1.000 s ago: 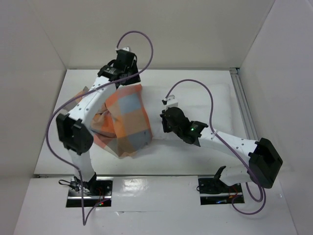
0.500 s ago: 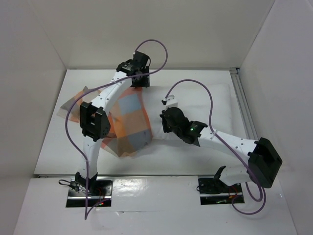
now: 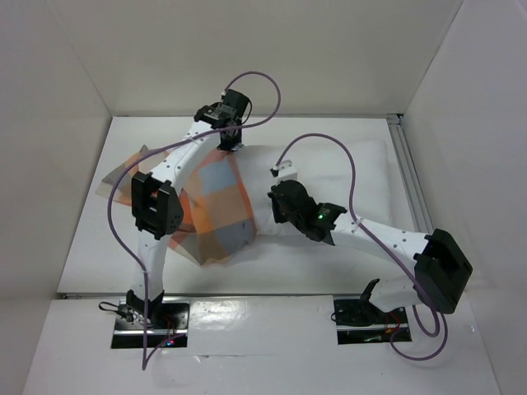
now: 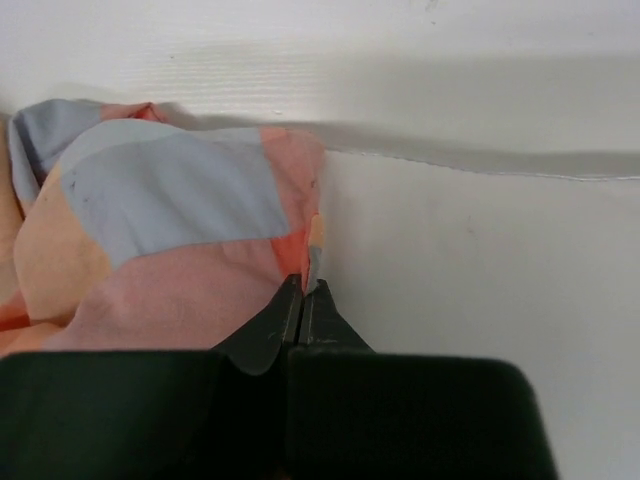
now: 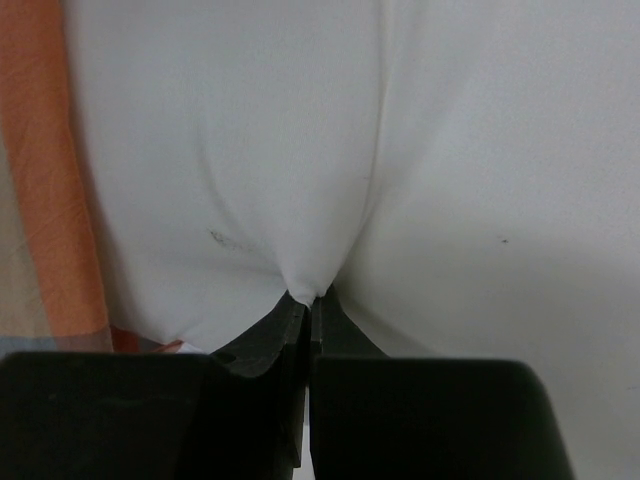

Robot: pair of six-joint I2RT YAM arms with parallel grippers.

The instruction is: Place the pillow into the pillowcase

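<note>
We see the pillow (image 3: 346, 177) lying across the right half of the table (image 3: 99, 247), its left end tucked under the checked pillowcase (image 3: 221, 202). The pillowcase lies crumpled over the left-centre of the table. One loose corner of it spreads flat toward the left wall (image 3: 49, 164).

The left gripper (image 4: 305, 290) is at the far edge of the pillowcase, its claw pressed together on a thin fold of orange hem. White fabric lies just to the right of that pinch. The right gripper (image 5: 309, 296) sits on the pillow near the pillowcase's right edge, its claw pinching a small peak of white fabric. An orange stripe of the pillowcase runs along the left of that view.

From above, the left arm (image 3: 165, 177) stretches over the pillowcase and hides part of it. The right arm (image 3: 362, 230) crosses the near side of the pillow. Purple cables (image 3: 350, 156) loop above both arms. A metal rail (image 3: 409, 177) runs along the table's right edge, just beside the pillow's right end.
</note>
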